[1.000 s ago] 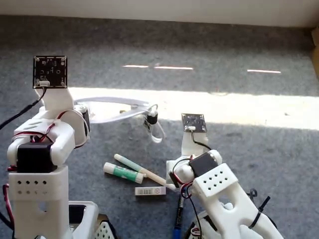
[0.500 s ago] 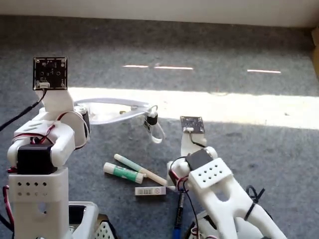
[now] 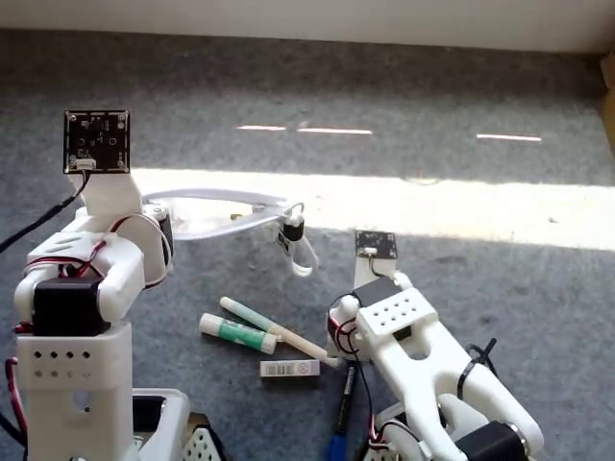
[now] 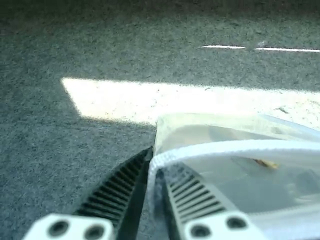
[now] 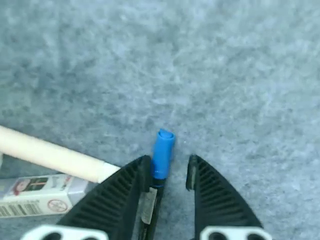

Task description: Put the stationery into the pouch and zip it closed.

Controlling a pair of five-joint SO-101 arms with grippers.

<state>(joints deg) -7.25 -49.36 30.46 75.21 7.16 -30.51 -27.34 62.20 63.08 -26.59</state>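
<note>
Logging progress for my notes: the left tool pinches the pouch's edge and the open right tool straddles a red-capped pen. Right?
Not quite. The pen that the open right tool straddles has a blue cap, not red; the right wrist view shows it. The left tool does pinch the pouch edge.

A clear pouch (image 3: 221,213) is just beside the left arm (image 3: 91,279). On the grey carpet (image 3: 480,86) lie a green marker (image 3: 235,333), a cream pen (image 3: 298,344), a small white box (image 3: 290,368) and a blue pen (image 3: 341,418), partly under the right arm (image 3: 413,346).

A bright band of sunlight (image 3: 432,206) crosses the grey carpet (image 3: 384,86), glaring white, while everything nearer lies in shade.
</note>
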